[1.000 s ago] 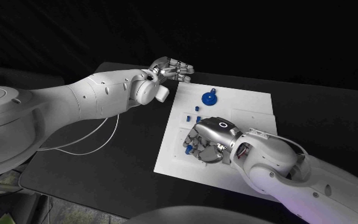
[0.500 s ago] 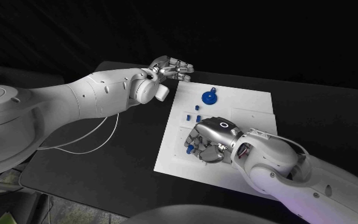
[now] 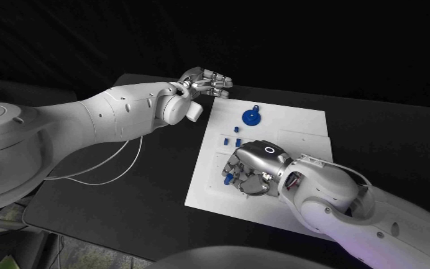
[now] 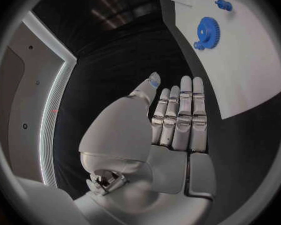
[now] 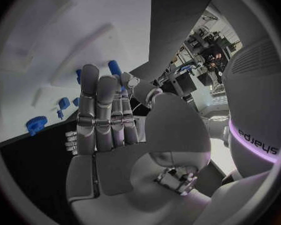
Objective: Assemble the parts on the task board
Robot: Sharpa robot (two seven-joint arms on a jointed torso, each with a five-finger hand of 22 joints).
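The white task board (image 3: 296,126) lies in the middle of the black table. On its far part lies a blue gear (image 3: 251,118), also seen as the blue gear (image 4: 207,32) and the blue gear (image 5: 35,124). Small blue parts (image 3: 237,130) lie nearer the middle. My right hand (image 3: 253,173) bends down over the board's near left area. At its fingertips (image 5: 118,82) a blue peg (image 5: 114,67) sticks out, pinched against the thumb. My left hand (image 3: 204,84) hovers off the board's far left corner, fingers (image 4: 181,110) straight, holding nothing.
More small blue parts (image 5: 64,103) lie on the board beside my right hand's fingers. A raised white rectangle (image 3: 304,140) sits on the board's right half. A thin white cable (image 3: 117,173) loops over the table at the left. The table's near left edge (image 3: 99,235) is close.
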